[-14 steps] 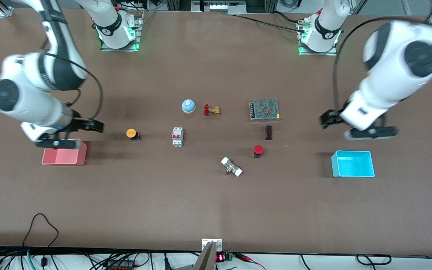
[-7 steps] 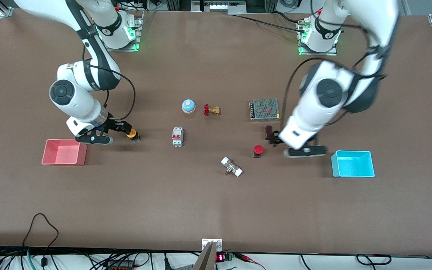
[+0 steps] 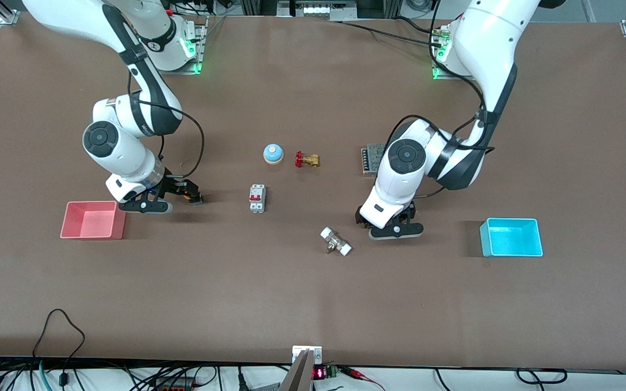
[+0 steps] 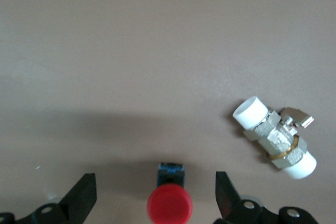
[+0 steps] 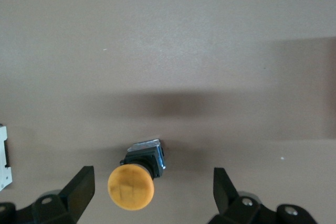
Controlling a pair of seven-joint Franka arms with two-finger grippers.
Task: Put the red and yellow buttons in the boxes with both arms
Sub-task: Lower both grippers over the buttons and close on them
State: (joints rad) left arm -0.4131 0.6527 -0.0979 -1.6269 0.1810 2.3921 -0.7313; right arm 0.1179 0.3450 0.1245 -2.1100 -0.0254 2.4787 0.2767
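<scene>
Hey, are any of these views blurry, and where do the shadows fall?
Front view: sharp, both arms crisp; soft shadows beside the pink box and cyan box. Left wrist view: red button slightly soft, a broad shadow band across the table. Right wrist view: yellow button clear, a dark shadow just past it.

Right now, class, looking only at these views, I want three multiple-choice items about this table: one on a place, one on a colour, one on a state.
1. What lies between the left tool's fingers?
A. the red round-capped push-button
B. the blue domed bell
C. the white-ended metal valve fitting

2. What colour is the square open plastic tray at the left arm's end of the table?
A. pink
B. cyan
C. yellow

3. How do the right tool's fingers stand around the orange-yellow round-capped push-button?
A. shut on it
B. open, one on either side of it
C. holding it up in the air

Answers: 1 A, the left wrist view shows the red cap between the fingers. 2 B, that tray is cyan. 3 B, gaps show on both sides of the cap.
</scene>
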